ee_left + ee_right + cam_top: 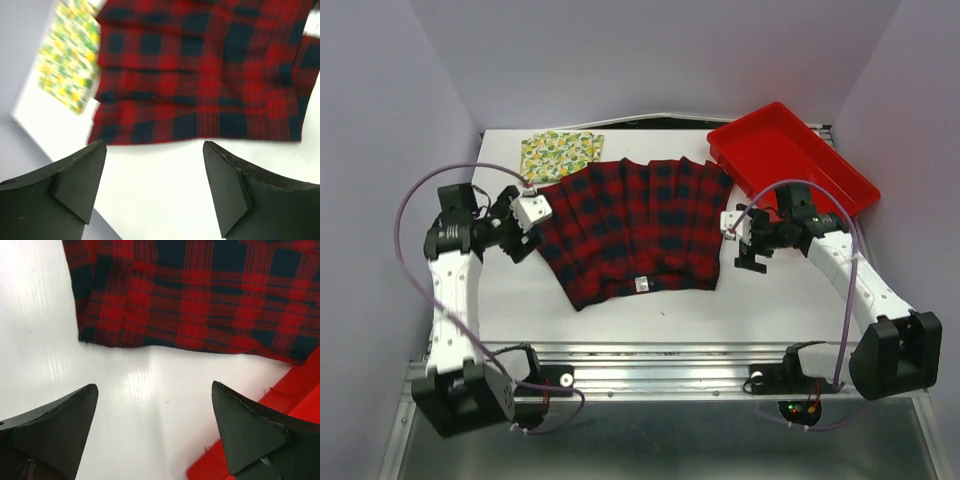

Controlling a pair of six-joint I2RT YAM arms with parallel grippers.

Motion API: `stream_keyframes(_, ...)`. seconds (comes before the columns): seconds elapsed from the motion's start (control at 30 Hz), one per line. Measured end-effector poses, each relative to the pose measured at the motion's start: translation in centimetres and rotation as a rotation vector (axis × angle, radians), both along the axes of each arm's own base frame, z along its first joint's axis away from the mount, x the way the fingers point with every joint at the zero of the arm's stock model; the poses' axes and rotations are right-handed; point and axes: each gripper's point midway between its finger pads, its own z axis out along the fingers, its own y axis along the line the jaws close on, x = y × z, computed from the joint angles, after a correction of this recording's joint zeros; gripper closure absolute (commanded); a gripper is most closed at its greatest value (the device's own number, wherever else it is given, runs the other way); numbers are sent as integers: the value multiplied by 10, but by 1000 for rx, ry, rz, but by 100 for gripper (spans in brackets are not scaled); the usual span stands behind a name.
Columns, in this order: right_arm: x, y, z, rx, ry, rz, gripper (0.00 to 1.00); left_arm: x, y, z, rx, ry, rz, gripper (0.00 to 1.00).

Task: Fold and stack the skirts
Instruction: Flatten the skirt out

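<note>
The red-and-black plaid skirt [635, 225] lies spread flat in the middle of the white table, its white label near the front hem. The folded cream lemon-print skirt [560, 153] sits at the back left, touching the plaid's far-left corner. My left gripper [528, 232] hovers open just off the plaid's left edge [200, 75], with nothing between its jaws; the lemon skirt [70, 65] shows at upper left of that view. My right gripper [744, 240] is open beside the plaid's right edge [190, 295], holding nothing.
A rigid red tray [790, 160] stands at the back right, its corner [285, 410] close under my right gripper. The table's left edge [30, 130] runs near my left gripper. Bare white table [650, 315] lies in front of the plaid skirt.
</note>
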Motion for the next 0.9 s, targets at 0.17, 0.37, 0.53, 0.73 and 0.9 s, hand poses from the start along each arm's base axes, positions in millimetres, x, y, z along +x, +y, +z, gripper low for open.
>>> stream_keyframes(0.17, -13, -17, -46, -138, -16, 100, 18, 11, 25, -97, 197, 310, -86, 18)
stream_keyframes(0.37, -24, -8, -77, -191, -53, 258, 22, -44, -10, -153, 414, 382, -377, 19)
stream_keyframes(0.53, -28, 28, -95, -190, -180, 427, 24, -61, -25, -183, 506, 353, -523, 20)
stream_keyframes(0.73, -24, 50, -110, -201, -272, 560, 25, -57, -30, -202, 568, 335, -612, 14)
stream_keyframes(0.9, -15, 57, -119, -208, -331, 618, 38, -49, -43, -202, 594, 257, -691, 17)
